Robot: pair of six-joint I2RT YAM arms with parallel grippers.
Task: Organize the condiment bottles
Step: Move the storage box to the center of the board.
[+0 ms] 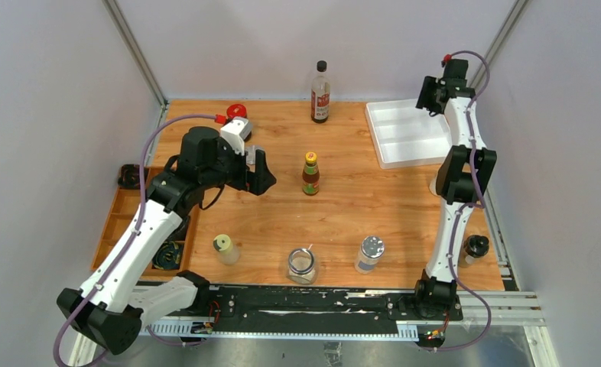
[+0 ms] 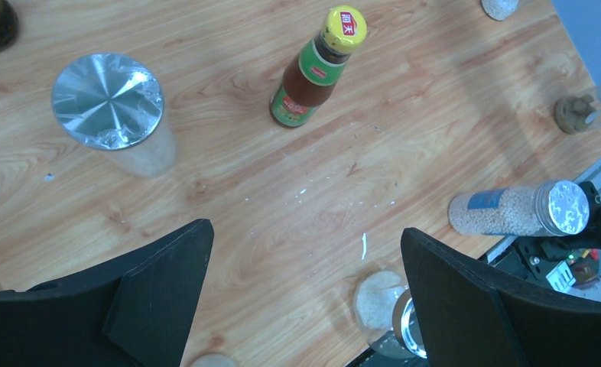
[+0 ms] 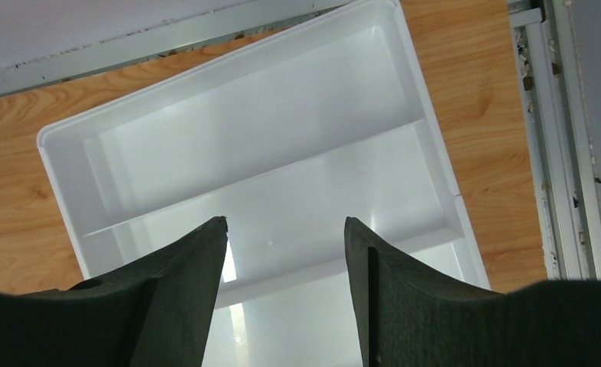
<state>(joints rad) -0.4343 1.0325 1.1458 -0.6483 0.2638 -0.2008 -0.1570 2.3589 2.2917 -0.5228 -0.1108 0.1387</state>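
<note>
A tall clear bottle point(image 1: 320, 93) with a black cap and red label stands at the back. A yellow-capped brown sauce bottle point(image 1: 310, 174) stands mid-table, also in the left wrist view point(image 2: 316, 69). Along the front stand a small pale-capped bottle point(image 1: 225, 249), a clear glass jar point(image 1: 302, 265) and a silver-capped jar point(image 1: 370, 254). A black-capped bottle point(image 1: 474, 250) stands at the right edge. A red cap point(image 1: 237, 111) shows behind the left arm. My left gripper point(image 1: 263, 172) point(image 2: 305, 229) is open and empty, left of the sauce bottle. My right gripper point(image 1: 427, 95) point(image 3: 286, 222) is open and empty above the white tray point(image 3: 244, 138).
The left wrist view also shows a wide silver-lidded jar point(image 2: 108, 103), a grain-filled jar point(image 2: 511, 212) and the glass jar point(image 2: 381, 306). A wooden tray point(image 1: 118, 222) with black cables sits at the left edge. The white tray point(image 1: 404, 134) lies back right. Metal rails run along the front.
</note>
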